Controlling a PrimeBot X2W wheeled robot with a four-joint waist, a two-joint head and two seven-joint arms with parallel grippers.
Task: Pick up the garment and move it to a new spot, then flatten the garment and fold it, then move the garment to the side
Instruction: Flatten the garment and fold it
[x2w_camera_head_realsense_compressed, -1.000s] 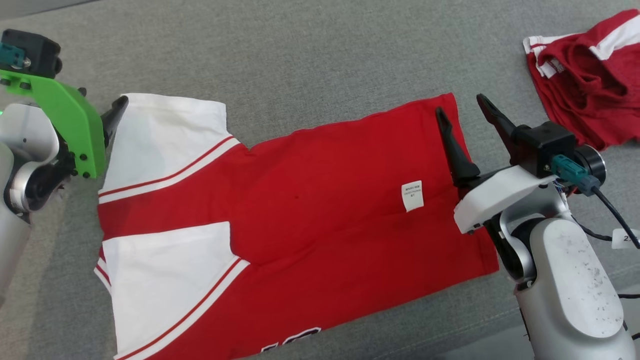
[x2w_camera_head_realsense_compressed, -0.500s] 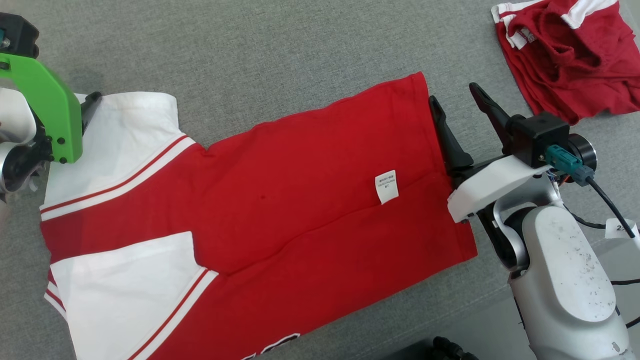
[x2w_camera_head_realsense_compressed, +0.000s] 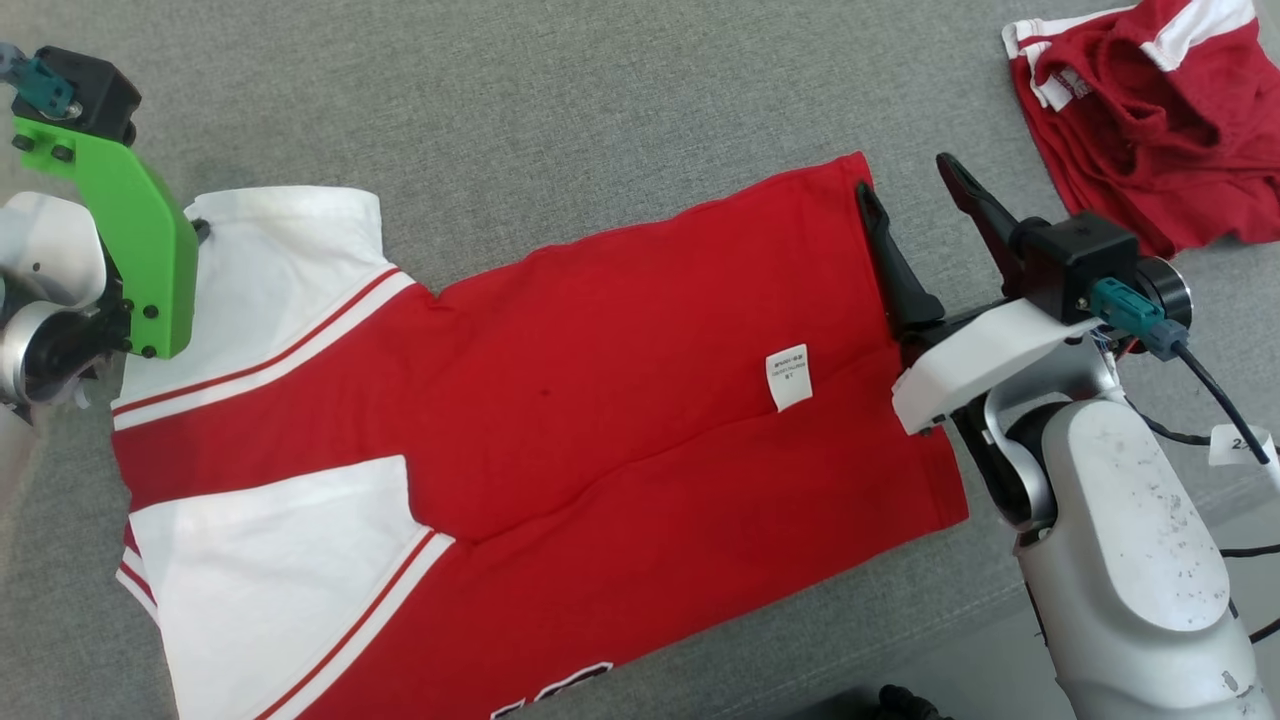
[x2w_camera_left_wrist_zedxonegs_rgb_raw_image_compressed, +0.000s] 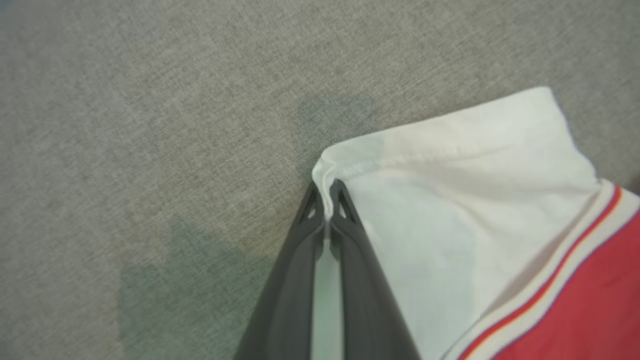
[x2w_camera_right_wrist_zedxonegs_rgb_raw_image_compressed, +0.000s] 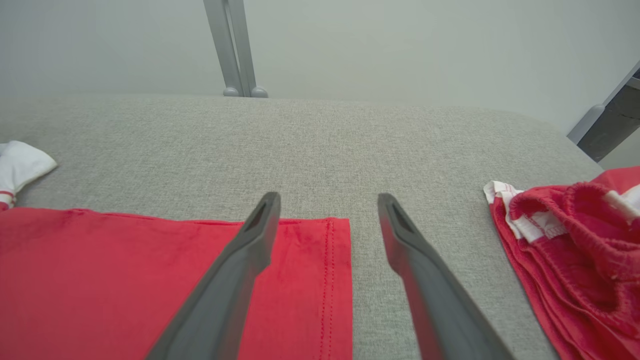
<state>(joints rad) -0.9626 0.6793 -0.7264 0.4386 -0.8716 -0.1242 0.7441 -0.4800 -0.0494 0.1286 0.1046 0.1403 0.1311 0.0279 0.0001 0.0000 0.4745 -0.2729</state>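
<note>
The garment, a red shirt with white sleeves and red stripes, lies flat on the grey cloth surface. My left gripper is shut on the far corner of the white sleeve, a small pinch of fabric bunched between the fingertips. In the head view the left gripper sits mostly behind its green mount at the sleeve's outer edge. My right gripper stands open over the garment's far hem corner. One finger is above the red cloth and the other is above bare grey surface.
A second, crumpled dark red garment with white trim lies at the back right, also seen beside my right gripper. Metal poles rise behind the surface's far edge. A cable and paper tag hang by my right arm.
The left gripper has shut on the white sleeve's corner. The head camera has shifted, so the whole picture has moved. The right gripper stays open at the hem.
</note>
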